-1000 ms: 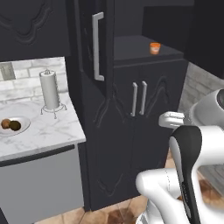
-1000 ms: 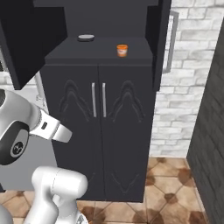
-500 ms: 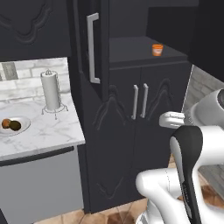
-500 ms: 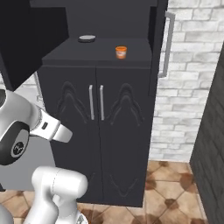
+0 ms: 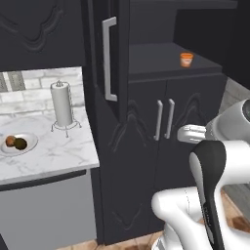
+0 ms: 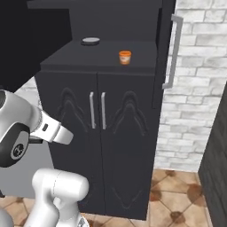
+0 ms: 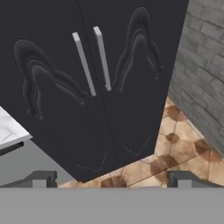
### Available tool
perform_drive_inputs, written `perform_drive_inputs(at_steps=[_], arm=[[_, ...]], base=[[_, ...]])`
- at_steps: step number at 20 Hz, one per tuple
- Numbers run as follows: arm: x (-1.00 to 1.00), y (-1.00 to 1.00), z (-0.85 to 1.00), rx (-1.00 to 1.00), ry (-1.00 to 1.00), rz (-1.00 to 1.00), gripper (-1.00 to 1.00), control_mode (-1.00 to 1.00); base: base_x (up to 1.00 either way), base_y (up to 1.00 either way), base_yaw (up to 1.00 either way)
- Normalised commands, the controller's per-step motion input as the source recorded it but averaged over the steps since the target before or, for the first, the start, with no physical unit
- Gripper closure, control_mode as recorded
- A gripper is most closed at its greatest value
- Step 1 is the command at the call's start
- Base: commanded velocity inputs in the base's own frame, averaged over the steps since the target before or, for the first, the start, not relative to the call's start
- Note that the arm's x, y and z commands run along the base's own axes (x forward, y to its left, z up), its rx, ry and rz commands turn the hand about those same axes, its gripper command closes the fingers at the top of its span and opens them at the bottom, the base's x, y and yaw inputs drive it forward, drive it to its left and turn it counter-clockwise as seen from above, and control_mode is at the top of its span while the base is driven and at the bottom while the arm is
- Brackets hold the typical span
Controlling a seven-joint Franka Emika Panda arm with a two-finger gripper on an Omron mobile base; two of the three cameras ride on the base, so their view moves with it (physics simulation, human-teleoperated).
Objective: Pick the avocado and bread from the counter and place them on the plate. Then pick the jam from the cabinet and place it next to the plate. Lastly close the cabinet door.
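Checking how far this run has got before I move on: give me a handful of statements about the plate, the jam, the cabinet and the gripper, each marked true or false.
1. The avocado and the bread both lie on the plate. True.
2. The jam sits on the counter beside the plate. False: it stands on the shelf inside the open cabinet.
3. The tall cabinet door is shut. False: it stands open, so the shelf shows.
4. The gripper is open and holds nothing. True.
5. A paper towel roll stands upright on the counter. True.
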Motion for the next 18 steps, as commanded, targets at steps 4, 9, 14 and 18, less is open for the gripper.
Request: perform_drive_inputs(at_steps=[4,9,14,18], arm=[[0.00,0.00,0.00,0.00,0.00,0.00,-1.00,1.00],[0.00,0.00,0.00,0.00,0.00,0.00,-1.00,1.00],[0.00,0.00,0.00,0.00,0.00,0.00,-1.00,1.00],[0.00,0.00,0.00,0.00,0.00,0.00,-1.00,1.00]], base=[[0.45,-0.24,0.10],[0.40,-0.29,0.09],[0.33,-0.34,0.07],[0.34,-0.31,0.05]])
